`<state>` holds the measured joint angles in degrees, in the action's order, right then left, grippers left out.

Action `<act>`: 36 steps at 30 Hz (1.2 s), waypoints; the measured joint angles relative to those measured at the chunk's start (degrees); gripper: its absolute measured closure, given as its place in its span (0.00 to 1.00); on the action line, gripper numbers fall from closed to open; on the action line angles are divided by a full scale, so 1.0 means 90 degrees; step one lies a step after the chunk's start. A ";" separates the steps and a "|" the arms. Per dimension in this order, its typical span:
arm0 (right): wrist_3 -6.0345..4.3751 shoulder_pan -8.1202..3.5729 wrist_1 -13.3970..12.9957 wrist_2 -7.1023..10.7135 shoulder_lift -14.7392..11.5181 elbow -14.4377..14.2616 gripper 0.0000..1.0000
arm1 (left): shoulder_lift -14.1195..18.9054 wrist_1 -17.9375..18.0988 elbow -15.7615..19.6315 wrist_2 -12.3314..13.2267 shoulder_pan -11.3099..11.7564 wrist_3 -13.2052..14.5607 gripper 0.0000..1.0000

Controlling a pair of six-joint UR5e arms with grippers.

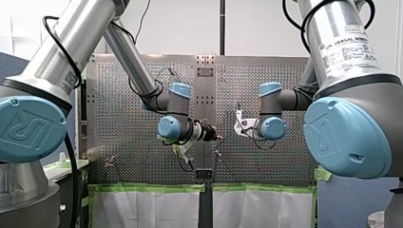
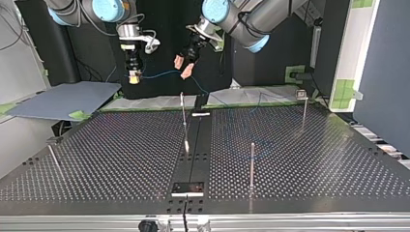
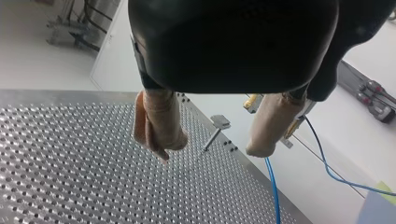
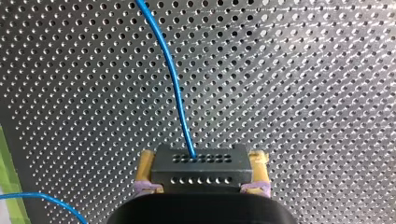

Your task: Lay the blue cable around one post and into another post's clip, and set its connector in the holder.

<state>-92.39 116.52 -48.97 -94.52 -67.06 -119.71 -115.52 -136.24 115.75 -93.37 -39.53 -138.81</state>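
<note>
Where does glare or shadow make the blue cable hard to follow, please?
Top view: the blue cable shows against the dark backdrop but turns faint over the glinting table. Right wrist view: table glints, cable plain. Front view: bright highlights on my left arm; cable not traceable.

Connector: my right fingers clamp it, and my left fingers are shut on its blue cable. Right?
Not quite: the left wrist view shows my left fingers open, not closed on the blue cable. My right fingers do clamp the connector.
</note>
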 joint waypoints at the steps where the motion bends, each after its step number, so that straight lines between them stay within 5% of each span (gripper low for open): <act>1: -0.0013 0.0000 -0.0004 0.0005 -0.0002 0.0007 1.00 | -0.0022 0.0050 -0.0001 0.0004 -0.0001 -0.0002 0.00; 20: -0.0097 -0.0002 -0.0022 0.0023 -0.0006 0.0023 1.00 | -0.0794 0.1183 -0.0166 -0.0110 -0.0033 0.0082 0.00; 30: -0.0098 0.0006 -0.0005 0.0031 -0.0012 0.0023 1.00 | -0.0911 0.1127 -0.0263 0.0032 -0.0038 -0.0012 0.00; 36: -0.0098 0.0008 0.0010 0.0032 -0.0019 0.0023 1.00 | -0.1165 0.1137 -0.0376 -0.0182 -0.0024 0.0176 0.00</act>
<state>-93.27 116.59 -48.88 -94.23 -67.23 -119.50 -126.00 -126.01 112.37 -95.00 -39.74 -137.23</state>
